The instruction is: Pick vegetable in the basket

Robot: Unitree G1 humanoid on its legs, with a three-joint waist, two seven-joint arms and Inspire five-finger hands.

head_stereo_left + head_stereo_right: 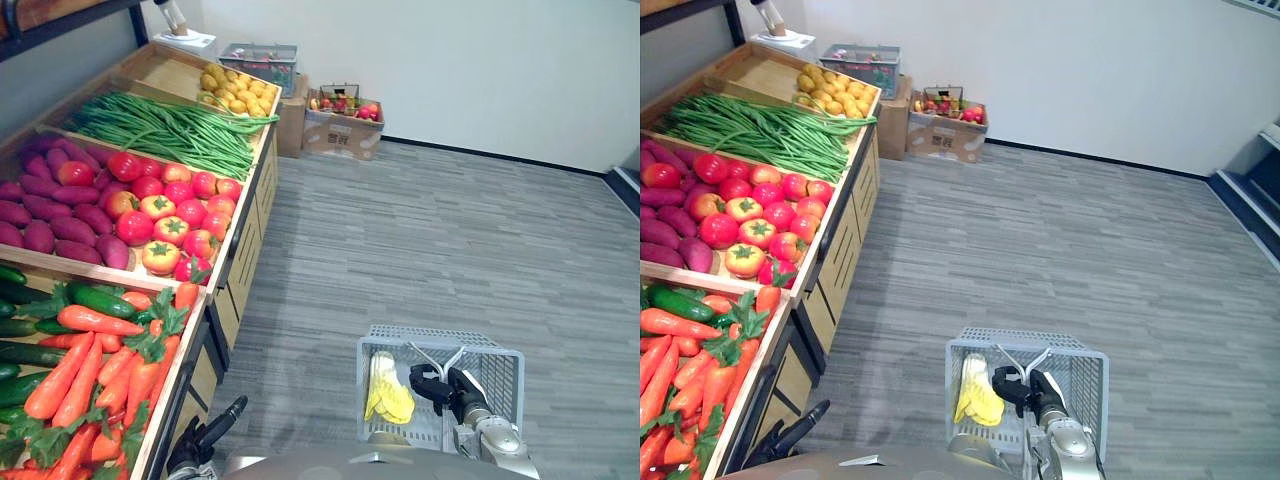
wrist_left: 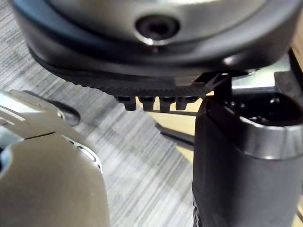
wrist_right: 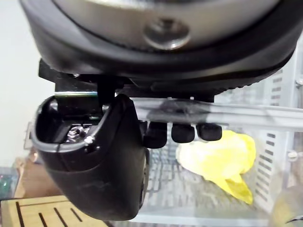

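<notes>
A grey plastic basket hangs low over the floor at the lower right. My right hand is shut on its wire handle, with fingers curled over the bar. A yellow vegetable lies inside the basket against its left wall, also seen as the yellow vegetable in the right wrist view. My left hand hangs beside the produce stand's near corner with straight fingers, holding nothing. Carrots and cucumbers fill the nearest bin.
The wooden stand runs along the left with tomatoes, purple sweet potatoes, green beans and yellow fruit. A cardboard box of produce and a second basket stand by the far wall. Grey floor spreads to the right.
</notes>
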